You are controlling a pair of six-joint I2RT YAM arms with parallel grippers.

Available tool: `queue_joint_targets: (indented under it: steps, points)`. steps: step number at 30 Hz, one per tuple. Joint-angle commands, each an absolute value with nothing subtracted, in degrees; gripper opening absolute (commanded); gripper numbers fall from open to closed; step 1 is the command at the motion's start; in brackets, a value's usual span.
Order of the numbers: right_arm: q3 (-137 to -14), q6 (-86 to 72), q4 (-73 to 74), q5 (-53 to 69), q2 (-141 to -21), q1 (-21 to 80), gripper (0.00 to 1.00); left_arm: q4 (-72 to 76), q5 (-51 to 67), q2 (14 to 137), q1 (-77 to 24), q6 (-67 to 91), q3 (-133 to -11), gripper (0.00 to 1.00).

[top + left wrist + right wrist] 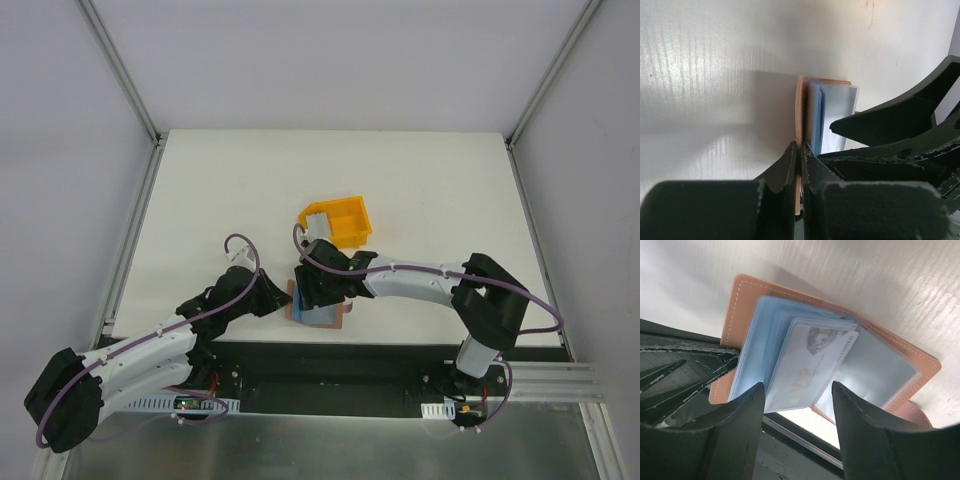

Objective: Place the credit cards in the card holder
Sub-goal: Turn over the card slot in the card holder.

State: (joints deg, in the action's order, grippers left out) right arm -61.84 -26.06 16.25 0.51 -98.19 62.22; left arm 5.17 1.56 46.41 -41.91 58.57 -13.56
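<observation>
Right end effector (797,387), spread, straddled a credit card (812,360) at the card holder (747,295); left end effector (800,149) pinched its edge; yellow bin (353,231) beyond.

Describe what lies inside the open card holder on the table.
Inside the card holder are pale blue plastic sleeves, with one credit card on or in the top one. Whether lower sleeves hold cards cannot be seen; the upper ones cover them.

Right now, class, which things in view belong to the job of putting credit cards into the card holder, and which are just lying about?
Belongs: card holder, open; credit card on its sleeves; left hand, shut on the holder's edge; right hand, over that card.
Lying about: yellow bin, a pale flat item inside, possibly another card.
</observation>
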Motion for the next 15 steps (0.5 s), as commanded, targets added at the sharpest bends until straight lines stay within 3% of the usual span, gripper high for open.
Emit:
queue_joint_targets:
  steps: [1,15]
  points:
    - [-64.60,-24.44,20.39,-3.86,-95.19,62.93,0.58,5.89,2.02,45.79,-41.84,58.62,-13.36,0.00]
    - [-65.92,-24.08,25.31,-7.91,-94.40,63.46,0.58,5.89,2.11,46.23,-41.84,58.62,-13.36,0.00]
